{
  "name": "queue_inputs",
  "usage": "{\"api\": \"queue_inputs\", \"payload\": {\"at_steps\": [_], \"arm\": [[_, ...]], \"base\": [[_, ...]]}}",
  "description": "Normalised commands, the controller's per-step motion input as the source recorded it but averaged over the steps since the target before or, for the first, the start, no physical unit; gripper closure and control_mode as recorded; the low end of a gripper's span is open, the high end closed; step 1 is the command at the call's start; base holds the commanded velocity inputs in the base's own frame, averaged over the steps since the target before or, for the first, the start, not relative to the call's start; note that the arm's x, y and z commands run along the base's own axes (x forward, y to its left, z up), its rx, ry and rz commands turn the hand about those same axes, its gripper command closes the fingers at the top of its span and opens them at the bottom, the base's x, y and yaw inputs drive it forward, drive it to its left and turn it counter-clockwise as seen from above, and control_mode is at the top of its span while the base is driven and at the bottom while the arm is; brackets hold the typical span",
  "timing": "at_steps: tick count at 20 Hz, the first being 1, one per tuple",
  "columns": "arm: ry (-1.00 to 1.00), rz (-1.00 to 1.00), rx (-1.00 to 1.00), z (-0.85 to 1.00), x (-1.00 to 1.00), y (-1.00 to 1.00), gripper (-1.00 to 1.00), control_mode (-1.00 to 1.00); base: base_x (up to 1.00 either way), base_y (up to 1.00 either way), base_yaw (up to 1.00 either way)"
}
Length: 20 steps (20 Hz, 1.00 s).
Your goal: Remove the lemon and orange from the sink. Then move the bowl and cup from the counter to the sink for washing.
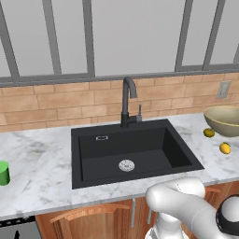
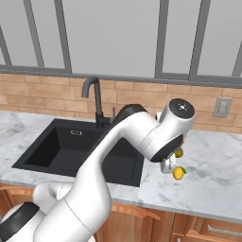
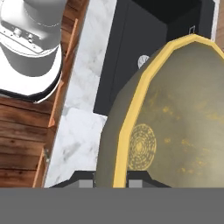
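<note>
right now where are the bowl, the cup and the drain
bowl (image 3: 175,122), hand view, on its speckled inner wall
cup (image 1: 3,173), left base view, on its green side at the picture's left edge
drain (image 1: 126,165), left base view, on the silver disc in the sink floor

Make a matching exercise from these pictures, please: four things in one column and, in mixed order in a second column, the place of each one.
Things
1. small green tumbler cup
2. wide golden-tan bowl with a yellow rim
3. small bright yellow lemon
4. tall black curved faucet

Places
A. behind the black sink
B. on the marble counter, left of the sink
C. on the counter right of the sink, near the darker orange
D. rim between the pincer tips

Pairs: 1-B, 2-D, 3-C, 4-A
</note>
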Motion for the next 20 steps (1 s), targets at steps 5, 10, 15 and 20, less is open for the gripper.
{"api": "queue_inputs", "payload": {"at_steps": [5,10,15,20], "arm": [[0.00,0.13,0.00,0.03,0.00,0.29,1.00,-1.00],[0.00,0.12,0.00,0.00,-0.01,0.31,1.00,-1.00],[0.00,0.10,0.01,0.00,0.00,0.30,1.00,-1.00],[0.00,0.12,0.04,0.00,0.00,0.29,1.00,-1.00]], "base": [[0.00,0.00,0.00],[0.00,0.00,0.00],[0.00,0.00,0.00],[0.00,0.00,0.00]]}}
